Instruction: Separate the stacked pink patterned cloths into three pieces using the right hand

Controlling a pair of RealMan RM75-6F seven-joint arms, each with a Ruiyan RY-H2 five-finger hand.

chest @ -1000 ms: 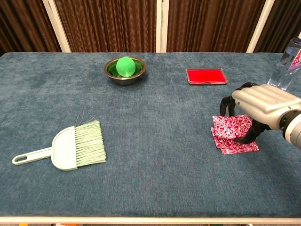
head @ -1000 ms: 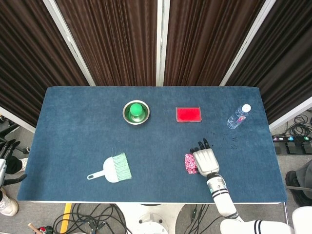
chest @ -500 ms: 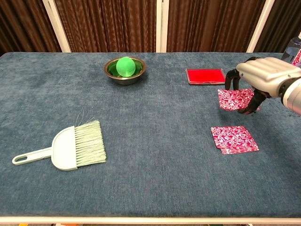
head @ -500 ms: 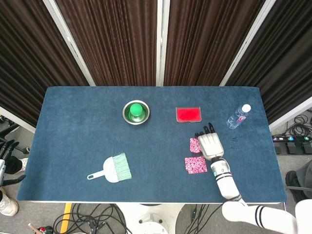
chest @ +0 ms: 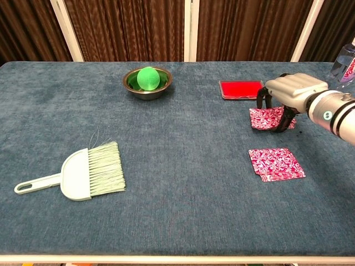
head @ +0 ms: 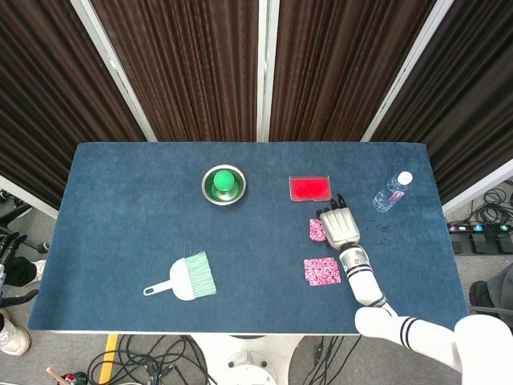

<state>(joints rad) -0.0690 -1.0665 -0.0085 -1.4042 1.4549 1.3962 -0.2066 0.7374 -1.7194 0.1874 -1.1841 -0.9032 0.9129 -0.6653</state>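
Note:
My right hand [chest: 290, 90] [head: 339, 227] pinches one pink patterned cloth [chest: 265, 118] [head: 317, 230] between its curled fingers and thumb. The cloth hangs low, at or just above the blue table [chest: 177, 183], a little in front of the red tray [chest: 242, 89]. The remaining pink stack [chest: 276, 163] [head: 321, 271] lies flat nearer the front edge, with a lower layer peeking out at its corner. My left hand [head: 10, 249] shows only as dark fingers beside the table's left edge in the head view, spread apart with nothing in them.
A steel bowl with a green ball [chest: 147, 81] stands at the back centre. A pale green dustpan brush [chest: 83, 174] lies front left. A water bottle [head: 392, 192] stands at the right, beyond my right hand.
My right hand lifted the top cloth off the stack, carried it toward the far side and lowered it near the red tray. The stack stayed put.

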